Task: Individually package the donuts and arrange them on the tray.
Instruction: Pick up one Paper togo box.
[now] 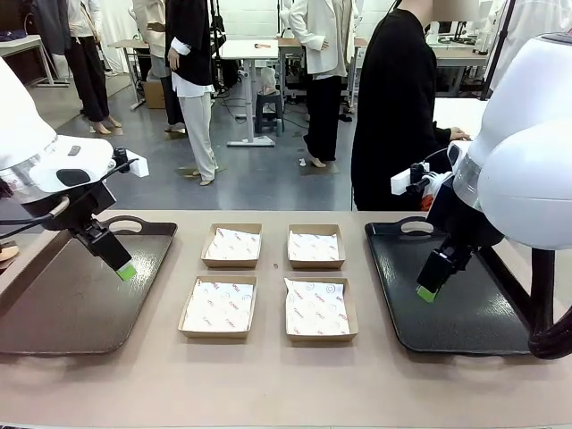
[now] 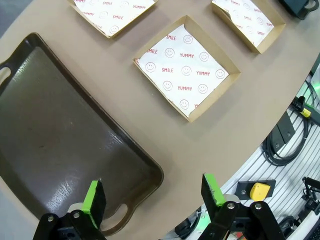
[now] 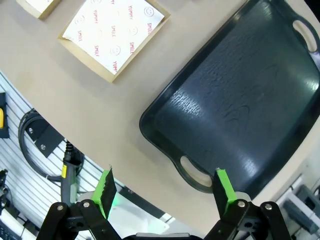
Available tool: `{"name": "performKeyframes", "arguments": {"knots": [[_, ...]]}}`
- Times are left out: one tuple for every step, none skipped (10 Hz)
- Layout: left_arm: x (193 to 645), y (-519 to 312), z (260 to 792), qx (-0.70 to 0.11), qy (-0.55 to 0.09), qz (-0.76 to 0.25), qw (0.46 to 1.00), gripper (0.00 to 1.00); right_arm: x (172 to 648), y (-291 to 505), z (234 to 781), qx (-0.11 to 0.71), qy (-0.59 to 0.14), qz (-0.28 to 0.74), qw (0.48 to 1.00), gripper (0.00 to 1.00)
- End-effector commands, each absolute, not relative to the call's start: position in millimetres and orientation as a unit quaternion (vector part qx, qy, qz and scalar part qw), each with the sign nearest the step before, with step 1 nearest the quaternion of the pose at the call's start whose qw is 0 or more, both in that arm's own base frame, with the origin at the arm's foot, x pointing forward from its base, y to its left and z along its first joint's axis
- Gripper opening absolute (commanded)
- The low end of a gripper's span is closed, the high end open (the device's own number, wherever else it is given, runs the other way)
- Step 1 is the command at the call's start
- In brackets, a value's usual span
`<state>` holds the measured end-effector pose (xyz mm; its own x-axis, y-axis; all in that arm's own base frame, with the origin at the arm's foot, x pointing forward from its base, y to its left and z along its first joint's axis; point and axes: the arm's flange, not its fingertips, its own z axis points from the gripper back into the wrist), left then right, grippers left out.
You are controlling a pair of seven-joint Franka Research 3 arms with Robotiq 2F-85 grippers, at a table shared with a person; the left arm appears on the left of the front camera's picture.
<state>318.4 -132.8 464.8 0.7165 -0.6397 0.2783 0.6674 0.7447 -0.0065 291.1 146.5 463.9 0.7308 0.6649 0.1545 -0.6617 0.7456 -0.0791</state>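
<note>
**Both grippers released over their trays, 4 lined boxes between them**

Front view: the left gripper (image 1: 125,269) hangs over the inner edge of the left tray (image 1: 54,313). The right gripper (image 1: 427,292) hangs over the inner part of the right tray (image 1: 474,313). Between the 2 trays, 4 boxes (image 1: 219,307) sit on the surface (image 1: 268,384) in 2 columns, each holding nothing but its printed paper. Where the donuts are I cannot tell. A person (image 1: 398,116) stands at the far side, behind the right tray. The left arm is nearer the left column and the right arm nearer the right column.

Left wrist view: the left gripper (image 2: 152,196) is spread wide and holds nothing, above the handle end of the left tray (image 2: 60,135). The closest box (image 2: 186,67) lies ahead of the fingers, just beside the tray, and sits cornerwise to them.

Right wrist view: the right gripper (image 3: 165,191) is likewise spread wide and holds nothing, at the handle end of the right tray (image 3: 235,100). A box (image 3: 114,35) lies ahead, on the side away from the tray. Judging by this, either arm needs only a short reach inward to a box.
</note>
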Motion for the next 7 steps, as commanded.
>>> {"name": "performKeyframes", "arguments": {"knots": [[318, -133, 466, -0.053, -0.131, -0.353, 0.925, 1.0, 310, 146, 456, 0.185, -0.041, 0.354, 0.916, 1.0], [329, -131, 464, -0.17, -0.122, -0.358, 0.91, 1.0, 323, 135, 453, 0.312, -0.028, 0.325, 0.893, 1.0], [332, -123, 468, -0.269, -0.118, -0.341, 0.893, 1.0, 326, 116, 456, 0.414, -0.021, 0.294, 0.861, 1.0], [342, -108, 470, -0.353, -0.125, -0.311, 0.874, 1.0, 335, 87, 459, 0.504, -0.033, 0.247, 0.827, 1.0], [348, -96, 469, -0.417, -0.125, -0.279, 0.856, 1.0, 339, 60, 459, 0.555, -0.054, 0.209, 0.804, 1.0], [347, -84, 468, -0.478, -0.118, -0.247, 0.834, 1.0, 336, 37, 458, 0.589, -0.066, 0.177, 0.786, 1.0], [347, -67, 464, -0.511, -0.117, -0.215, 0.824, 1.0, 329, 20, 455, 0.61, -0.074, 0.15, 0.774, 1.0]]}}
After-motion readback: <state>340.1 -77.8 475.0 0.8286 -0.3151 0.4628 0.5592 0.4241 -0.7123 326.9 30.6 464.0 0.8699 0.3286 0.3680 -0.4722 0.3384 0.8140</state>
